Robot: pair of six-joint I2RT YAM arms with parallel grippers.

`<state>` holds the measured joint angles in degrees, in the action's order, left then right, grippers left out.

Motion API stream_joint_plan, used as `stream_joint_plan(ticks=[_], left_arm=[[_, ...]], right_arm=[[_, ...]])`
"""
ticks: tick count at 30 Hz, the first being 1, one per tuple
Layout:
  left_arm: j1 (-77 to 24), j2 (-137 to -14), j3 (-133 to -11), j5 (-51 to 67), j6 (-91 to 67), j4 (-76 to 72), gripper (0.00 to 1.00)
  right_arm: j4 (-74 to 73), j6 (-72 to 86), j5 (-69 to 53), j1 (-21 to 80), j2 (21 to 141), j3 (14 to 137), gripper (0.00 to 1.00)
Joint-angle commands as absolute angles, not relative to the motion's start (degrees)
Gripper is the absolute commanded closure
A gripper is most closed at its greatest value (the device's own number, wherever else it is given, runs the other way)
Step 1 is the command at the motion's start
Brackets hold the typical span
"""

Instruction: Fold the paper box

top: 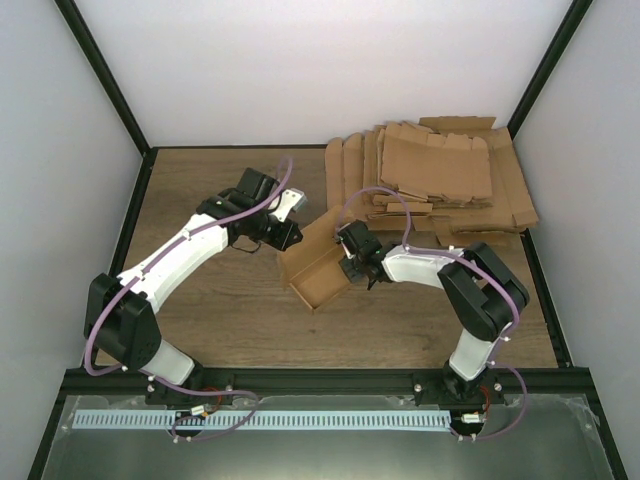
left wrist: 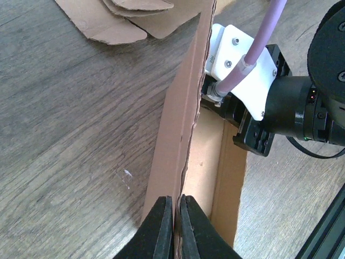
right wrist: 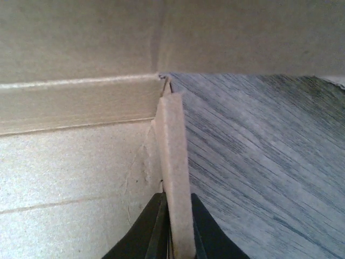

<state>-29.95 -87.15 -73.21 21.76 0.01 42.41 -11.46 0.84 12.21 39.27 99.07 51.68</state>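
The paper box point(top: 312, 268) is a partly folded brown cardboard tray in mid-table, open on top, with raised side walls. My left gripper point(top: 287, 236) is shut on the top edge of its far-left wall; in the left wrist view the fingers point(left wrist: 175, 229) pinch that wall point(left wrist: 183, 129) edge-on. My right gripper point(top: 350, 262) is shut on the right wall; in the right wrist view its fingers point(right wrist: 175, 232) clamp a thick folded cardboard flap point(right wrist: 173, 162) beside the box floor point(right wrist: 75, 172).
A pile of flat brown cardboard blanks point(top: 435, 175) lies at the back right, just behind the right arm; its near edge shows in the left wrist view point(left wrist: 124, 21). The wooden table point(top: 220, 300) is framed by black rails and white walls.
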Motion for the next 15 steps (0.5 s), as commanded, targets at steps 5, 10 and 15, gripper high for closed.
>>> stream_joint_plan(ticks=[5, 10, 15], left_arm=[[-30.23, -87.02, -74.36, 22.06, -0.09, 42.4, 0.93], [-30.23, -86.9, -74.28, 22.17, 0.1, 42.36, 0.91], [-30.23, -86.93, -74.23, 22.74, 0.42, 42.69, 0.9]], right_arm=[[-10.88, 1.49, 11.5, 39.55, 95.84, 51.3, 0.87], [-10.74, 1.19, 9.81, 39.55, 94.7, 50.74, 0.67], [-11.09, 0.54, 8.78, 39.55, 95.19, 51.67, 0.64]])
